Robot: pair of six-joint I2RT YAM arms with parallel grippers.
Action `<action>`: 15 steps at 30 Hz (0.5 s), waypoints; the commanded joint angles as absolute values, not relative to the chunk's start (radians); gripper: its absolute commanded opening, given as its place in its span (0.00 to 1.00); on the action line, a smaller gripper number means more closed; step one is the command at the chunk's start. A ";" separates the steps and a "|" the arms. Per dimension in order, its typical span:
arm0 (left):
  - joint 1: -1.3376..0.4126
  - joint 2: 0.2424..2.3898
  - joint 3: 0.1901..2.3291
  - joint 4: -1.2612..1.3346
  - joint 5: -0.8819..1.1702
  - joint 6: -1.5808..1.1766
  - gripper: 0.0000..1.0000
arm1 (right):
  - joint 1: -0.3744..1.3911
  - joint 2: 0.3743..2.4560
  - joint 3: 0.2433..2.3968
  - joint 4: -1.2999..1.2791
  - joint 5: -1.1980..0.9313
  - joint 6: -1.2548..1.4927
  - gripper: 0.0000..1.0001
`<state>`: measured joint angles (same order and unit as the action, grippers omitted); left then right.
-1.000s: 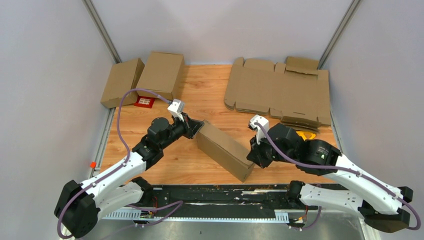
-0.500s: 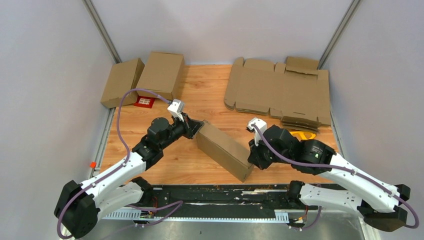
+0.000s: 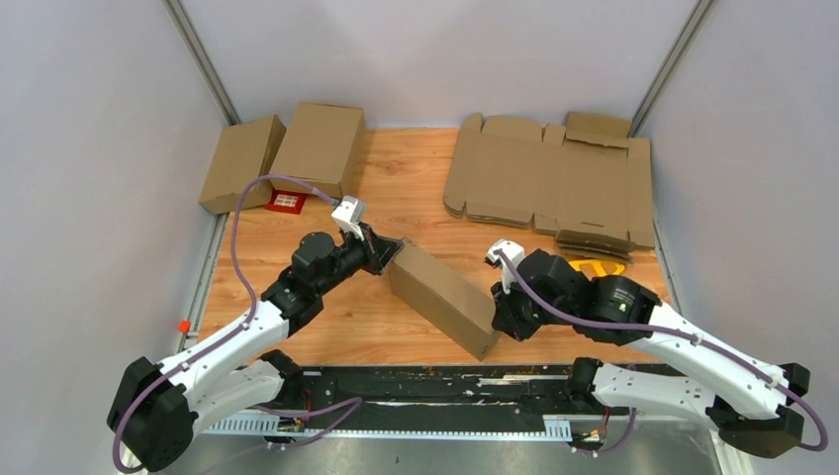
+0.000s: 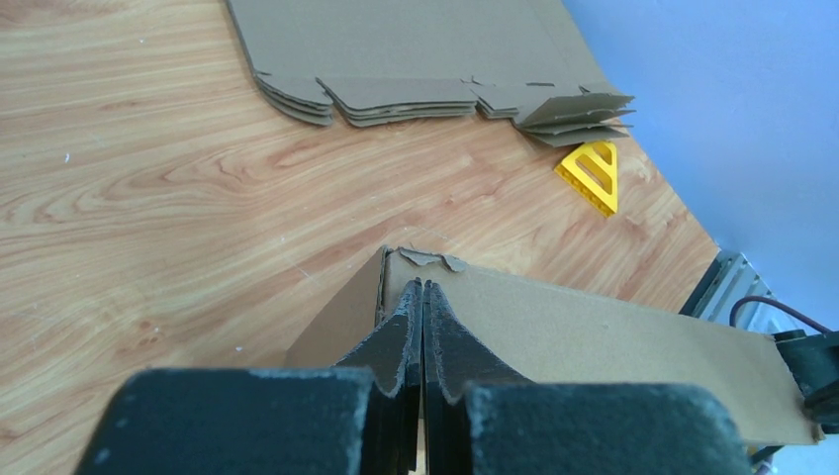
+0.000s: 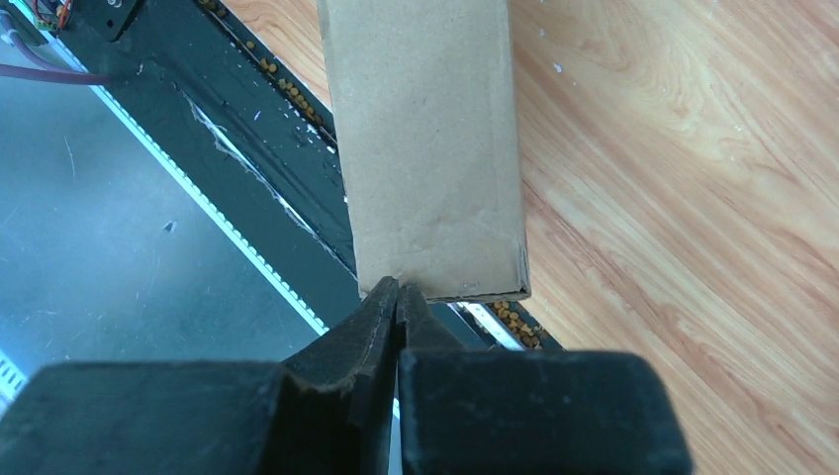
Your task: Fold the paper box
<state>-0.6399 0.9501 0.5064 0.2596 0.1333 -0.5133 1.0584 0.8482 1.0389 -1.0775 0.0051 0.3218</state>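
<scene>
Top external: box (image 3: 443, 299) looks light, stiff, easily dented; both jaws pinched closed, tips against its ends; probably best gripped by a flap edge.

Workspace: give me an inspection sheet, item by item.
Surface: wooden table, bare wood between items.
Job's things: paper box formed into a carton, lying diagonally mid-table.
Clutter: two folded boxes and red card far left; flat cardboard stack far right; yellow triangle near it.
Grippers: left gripper fingers shut, tips at the box's far end; right gripper fingers shut, tips at its near end.
Cables: purple cable loops above left arm; another follows right arm.
Surroundings: grey walls; black rail at near edge.
</scene>
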 commanded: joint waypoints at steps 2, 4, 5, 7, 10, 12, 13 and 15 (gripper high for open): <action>-0.640 0.992 0.471 0.020 0.123 -0.482 0.00 | 1.056 0.891 1.010 -1.063 -0.005 0.342 0.04; -0.640 0.990 0.472 0.016 0.121 -0.480 0.00 | 1.056 0.900 1.039 -1.070 0.000 0.329 0.04; -0.640 0.989 0.472 0.013 0.120 -0.480 0.00 | 1.055 0.904 1.061 -1.078 0.000 0.322 0.05; -0.640 0.986 0.474 0.011 0.117 -0.479 0.00 | 1.055 0.912 1.119 -1.099 0.025 0.309 0.05; -0.640 0.984 0.474 0.011 0.117 -0.479 0.00 | 1.055 0.920 1.187 -1.129 0.031 0.295 0.06; -0.641 0.983 0.473 0.011 0.116 -0.479 0.00 | 1.056 0.917 1.188 -1.128 0.017 0.293 0.06; -0.640 0.983 0.473 0.011 0.115 -0.477 0.00 | 1.055 0.915 1.173 -1.123 -0.021 0.295 0.06; -0.642 0.985 0.473 0.011 0.114 -0.477 0.00 | 1.055 0.915 1.123 -1.116 -0.039 0.302 0.05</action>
